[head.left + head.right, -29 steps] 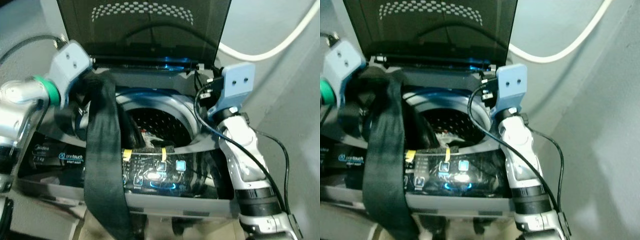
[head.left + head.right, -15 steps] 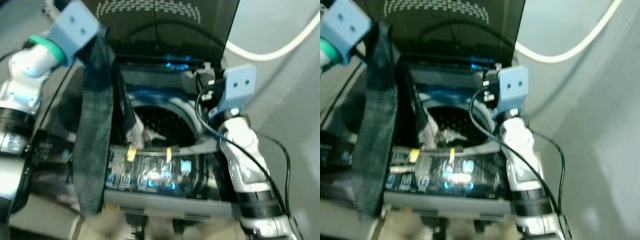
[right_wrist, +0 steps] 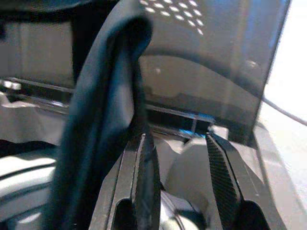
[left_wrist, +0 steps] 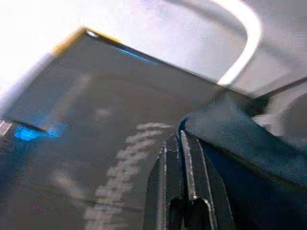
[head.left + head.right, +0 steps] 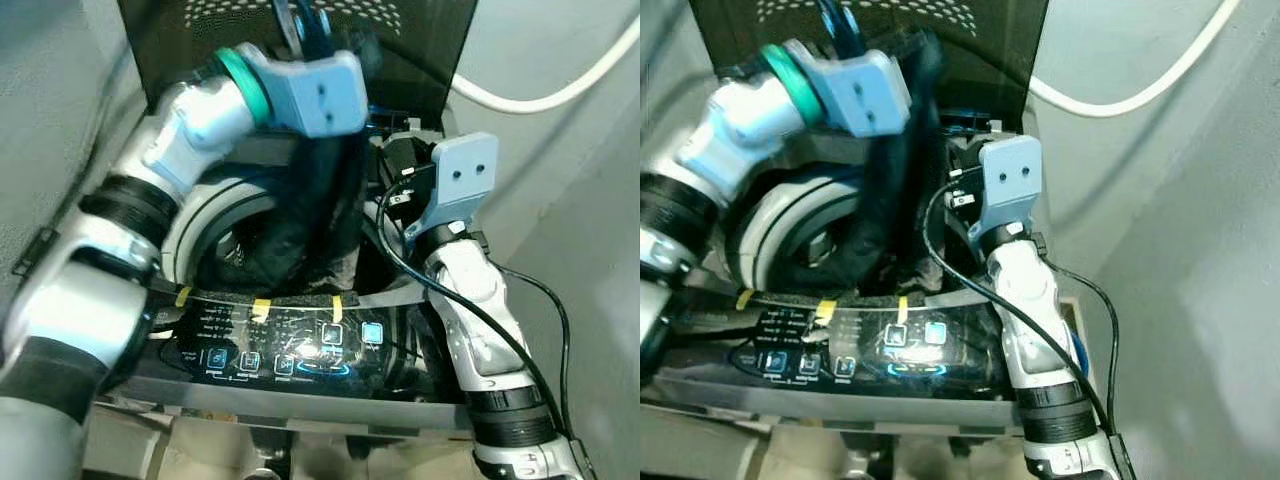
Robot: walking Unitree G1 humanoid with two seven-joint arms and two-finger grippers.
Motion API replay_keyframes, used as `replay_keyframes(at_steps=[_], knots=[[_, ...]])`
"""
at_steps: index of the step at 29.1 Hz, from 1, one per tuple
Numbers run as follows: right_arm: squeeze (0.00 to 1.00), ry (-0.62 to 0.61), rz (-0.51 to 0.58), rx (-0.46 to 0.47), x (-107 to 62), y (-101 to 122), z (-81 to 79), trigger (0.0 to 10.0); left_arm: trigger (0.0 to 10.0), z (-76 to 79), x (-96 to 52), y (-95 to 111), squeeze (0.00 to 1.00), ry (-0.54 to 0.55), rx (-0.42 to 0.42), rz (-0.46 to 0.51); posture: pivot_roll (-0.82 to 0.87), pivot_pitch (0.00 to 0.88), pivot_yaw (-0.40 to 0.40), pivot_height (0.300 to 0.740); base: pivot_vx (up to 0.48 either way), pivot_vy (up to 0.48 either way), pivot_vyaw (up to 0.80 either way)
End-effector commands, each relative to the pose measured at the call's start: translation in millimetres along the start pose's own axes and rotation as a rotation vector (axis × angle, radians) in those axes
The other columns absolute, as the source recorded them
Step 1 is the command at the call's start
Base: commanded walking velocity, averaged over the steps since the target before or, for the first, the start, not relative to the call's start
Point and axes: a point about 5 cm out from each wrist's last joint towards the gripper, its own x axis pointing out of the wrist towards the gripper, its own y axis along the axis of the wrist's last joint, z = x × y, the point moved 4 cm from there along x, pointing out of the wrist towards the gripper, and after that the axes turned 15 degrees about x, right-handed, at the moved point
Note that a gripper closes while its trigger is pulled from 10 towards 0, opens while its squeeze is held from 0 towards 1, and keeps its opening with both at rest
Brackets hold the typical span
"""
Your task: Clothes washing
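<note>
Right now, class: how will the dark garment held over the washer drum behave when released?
The long dark cloth garment hangs limp from the left gripper, so it's probably floppy. It likely slumps into the perforated metal drum, perhaps snagging the rim.

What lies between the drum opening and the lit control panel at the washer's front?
A dark strip of the washer's top with three yellow tape tabs, seen in both eye views.

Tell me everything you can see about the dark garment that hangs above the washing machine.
The dark garment is a long, limp piece of black or very dark blue cloth, soft and folded lengthwise. Its top is pinched in the left pincer, whose fingers are shut on it, in front of the raised lid. It hangs down into the washing machine's drum, where its lower end bunches. The open right pincer is close beside it; contact cannot be told.
</note>
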Motion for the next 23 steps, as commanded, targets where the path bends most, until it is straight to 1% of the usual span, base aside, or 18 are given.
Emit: replay_keyframes(at_steps=[1, 2, 3, 4, 5, 6, 8, 9, 11, 12, 13, 14, 15, 17, 18, 20, 22, 23], knots=[[0.00, -0.013, -0.016, -0.003, -3.7, -3.5, 2.9, 10.0, 10.0, -2.3, -6.4, -9.2, 1.00, -0.003, -0.163, -0.021, 0.10, 0.147, 0.116, 0.740, 0.000, 0.000, 0.00], [0.00, -0.013, -0.016, -0.003, -3.7, -3.5, 2.9, 10.0, 10.0, -2.3, -6.4, -9.2, 1.00, -0.003, -0.163, -0.021, 0.10, 0.147, 0.116, 0.740, 0.000, 0.000, 0.00], [0.00, -0.015, -0.017, -0.003, -4.0, -3.5, 3.4, 10.0, 10.0, -3.0, -7.9, -11.4, 1.00, 0.000, -0.212, -0.028, 0.10, 0.147, 0.116, 0.740, 0.000, 0.000, 0.00], [0.00, -0.015, -0.017, -0.003, -4.0, -3.5, 3.4, 10.0, 10.0, -3.0, -7.9, -11.4, 1.00, 0.000, -0.212, -0.028, 0.10, 0.147, 0.116, 0.740, 0.000, 0.000, 0.00], [0.00, -0.010, -0.019, 0.003, -3.6, -4.8, 1.2, 10.0, 10.0, -10.8, -14.6, -19.5, 1.00, 0.010, -0.306, -0.053, 0.12, 0.147, 0.110, 0.740, 0.000, 0.000, 0.00], [0.00, -0.010, -0.019, 0.003, -3.6, -4.8, 1.2, 10.0, 10.0, -10.8, -14.6, -19.5, 1.00, 0.010, -0.306, -0.053, 0.12, 0.147, 0.110, 0.740, 0.000, 0.000, 0.00], [0.00, -0.007, -0.020, 0.007, -3.0, -5.6, -0.5, 10.0, 10.0, -15.7, -20.9, -25.1, 1.00, 0.021, -0.354, -0.072, 0.12, 0.147, 0.109, 0.740, 0.000, 0.000, 0.00], [0.00, -0.007, -0.020, 0.007, -3.0, -5.6, -0.5, 10.0, 10.0, -15.7, -20.9, -25.1, 1.00, 0.021, -0.354, -0.072, 0.12, 0.147, 0.109, 0.740, 0.000, 0.000, 0.00], [0.00, -0.003, -0.020, 0.010, -2.4, -6.0, -1.7, 10.0, 10.0, -17.9, -30.4, -31.0, 1.00, 0.035, -0.414, -0.100, 0.12, 0.147, 0.109, 0.740, 0.000, 0.000, 0.00], [0.00, -0.004, -0.021, 0.013, -2.1, -6.7, -1.8, 10.0, 10.0, -16.2, -39.0, -33.0, 1.00, 0.037, -0.456, -0.117, 0.12, 0.147, 0.109, 0.740, 0.000, 0.000, 0.00], [0.00, -0.004, -0.021, 0.013, -2.1, -6.7, -1.8, 10.0, 10.0, -16.2, -39.0, -33.0, 1.00, 0.037, -0.456, -0.117, 0.12, 0.147, 0.109, 0.740, 0.000, 0.000, 0.00], [0.00, -0.004, -0.022, 0.014, -2.1, -7.3, -1.7, 10.0, 10.0, -14.6, -44.9, -33.2, 1.00, 0.031, -0.488, -0.121, 0.12, 0.147, 0.109, 0.740, 0.000, 0.000, 0.00], [0.00, -0.004, -0.022, 0.014, -2.1, -7.3, -1.7, 10.0, 10.0, -14.6, -44.9, -33.2, 1.00, 0.031, -0.488, -0.121, 0.12, 0.147, 0.109, 0.740, 0.000, 0.000, 0.00], [0.00, -0.008, -0.025, 0.022, -2.4, -9.7, -2.9, 10.0, 10.0, -11.1, -58.8, -30.3, 1.00, 0.032, -0.543, -0.128, 0.17, 0.142, 0.113, 0.740, 0.000, 0.000, 0.00], [0.00, -0.008, -0.025, 0.022, -2.4, -9.7, -2.9, 10.0, 10.0, -11.1, -58.8, -30.3, 1.00, 0.032, -0.543, -0.128, 0.17, 0.142, 0.113, 0.740, 0.000, 0.000, 0.00], [0.00, -0.009, -0.030, 0.031, -3.3, -12.6, -4.4, 10.0, 10.0, -9.6, -67.3, -27.0, 1.00, 0.069, -0.579, -0.143, 0.17, 0.132, 0.107, 0.740, 0.000, 0.000, 0.00], [0.00, -0.009, -0.030, 0.031, -3.3, -12.6, -4.4, 10.0, 10.0, -9.6, -67.3, -27.0, 1.00, 0.069, -0.579, -0.143, 0.17, 0.132, 0.107, 0.740, 0.000, 0.000, 0.00], [0.00, -0.010, -0.032, 0.033, -3.7, -13.8, -5.2, 10.0, 10.0, -12.7, -70.8, -26.1, 1.00, 0.117, -0.602, -0.156, 0.16, 0.124, 0.102, 0.740, 0.000, 0.000, 0.00]])
